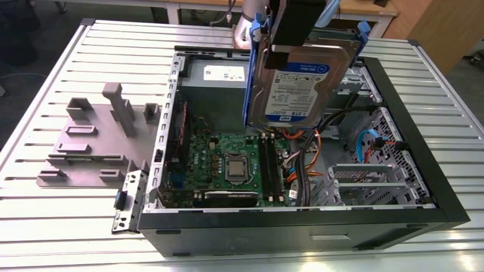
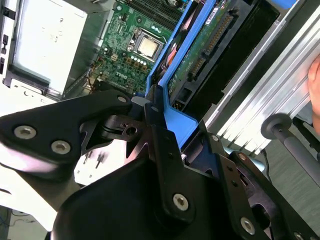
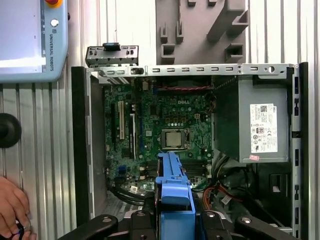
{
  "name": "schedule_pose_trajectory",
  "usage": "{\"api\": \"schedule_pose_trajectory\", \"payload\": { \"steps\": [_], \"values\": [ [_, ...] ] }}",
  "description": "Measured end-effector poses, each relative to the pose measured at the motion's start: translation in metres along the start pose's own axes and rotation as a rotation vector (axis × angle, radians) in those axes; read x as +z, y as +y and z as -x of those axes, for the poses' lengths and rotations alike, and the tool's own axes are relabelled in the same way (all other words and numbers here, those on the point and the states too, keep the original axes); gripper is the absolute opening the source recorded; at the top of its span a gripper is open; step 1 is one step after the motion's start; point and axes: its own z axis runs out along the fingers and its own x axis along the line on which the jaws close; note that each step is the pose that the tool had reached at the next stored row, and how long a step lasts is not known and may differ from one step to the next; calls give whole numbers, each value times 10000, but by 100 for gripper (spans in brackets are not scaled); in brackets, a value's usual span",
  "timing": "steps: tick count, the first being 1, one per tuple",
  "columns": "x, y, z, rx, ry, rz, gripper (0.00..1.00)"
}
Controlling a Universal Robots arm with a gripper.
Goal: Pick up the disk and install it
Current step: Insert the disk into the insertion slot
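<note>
The disk (image 1: 297,85), a silver drive with a white-and-blue label in a blue plastic carrier, hangs upright on edge above the open computer case (image 1: 423,187). My gripper (image 1: 291,45) is shut on the disk's top end. In both wrist views the blue carrier (image 2: 175,125) (image 3: 173,192) sits clamped between the black fingers (image 2: 157,135), and the second wrist view also catches the drive's green circuit board (image 2: 200,47). Below the disk lie the motherboard (image 1: 226,164) and the processor socket (image 3: 173,139).
A grey power supply box (image 3: 260,127) fills one corner of the case, with coloured cables (image 1: 306,164) and a metal drive bay (image 1: 363,181) nearby. A grey fixture plate (image 1: 98,141) lies on the slatted table at the exterior view's left. A person's hand (image 3: 12,207) and a pendant (image 3: 25,40) are beside the case.
</note>
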Motion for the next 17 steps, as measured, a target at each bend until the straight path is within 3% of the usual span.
{"api": "schedule_pose_trajectory", "payload": {
  "steps": [5,17],
  "values": [
    [5,-35,-51,-1,6,0,36],
    [21,-220,-64,0,30,-2,36]
  ]
}}
